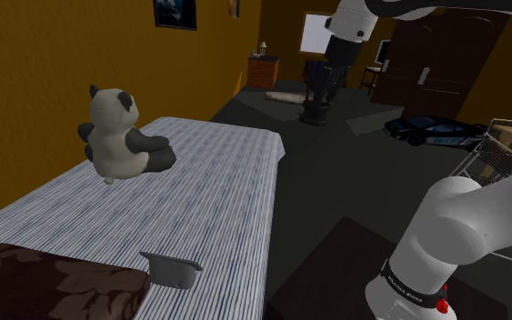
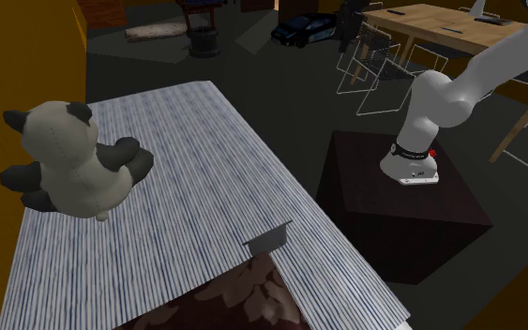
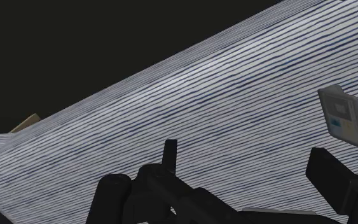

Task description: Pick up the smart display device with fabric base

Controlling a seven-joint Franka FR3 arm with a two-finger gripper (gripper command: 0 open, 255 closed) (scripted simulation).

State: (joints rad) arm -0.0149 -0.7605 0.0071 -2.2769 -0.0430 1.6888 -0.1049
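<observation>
**Approach step: gripper open and empty, device not yet lined up**

Your gripper (image 3: 247,159) is spread wide and holds nothing. In the wrist view its two black fingers (image 3: 170,151) stand well apart, touch nothing, and have only striped sheet between them. The gripper looks down on the bed (image 1: 226,182) from well above. I judge you are in the approach, with the grasp not yet begun.

The device (image 3: 343,118) is outside the gap between the fingers, off beyond one of them. It shows as a small grey slab with a pale screen face. In the exterior views it stands on the sheet just beside the brown floral cover (image 1: 54,282). It is near the bed edge that faces the stand (image 2: 365,197) and well apart from the panda (image 1: 117,132).

The next move calls for three things:
- Carry the hand sideways until the device sits midway between the fingers.
- Turn the wrist so the jaws can close across the slab's thin body, not its broad face.
- Then come down.

Keep the fingers wide on the way in. The cover is close on one side and could catch a finger, and the sheet is likely soft, so the device may tip if you nudge it.
</observation>
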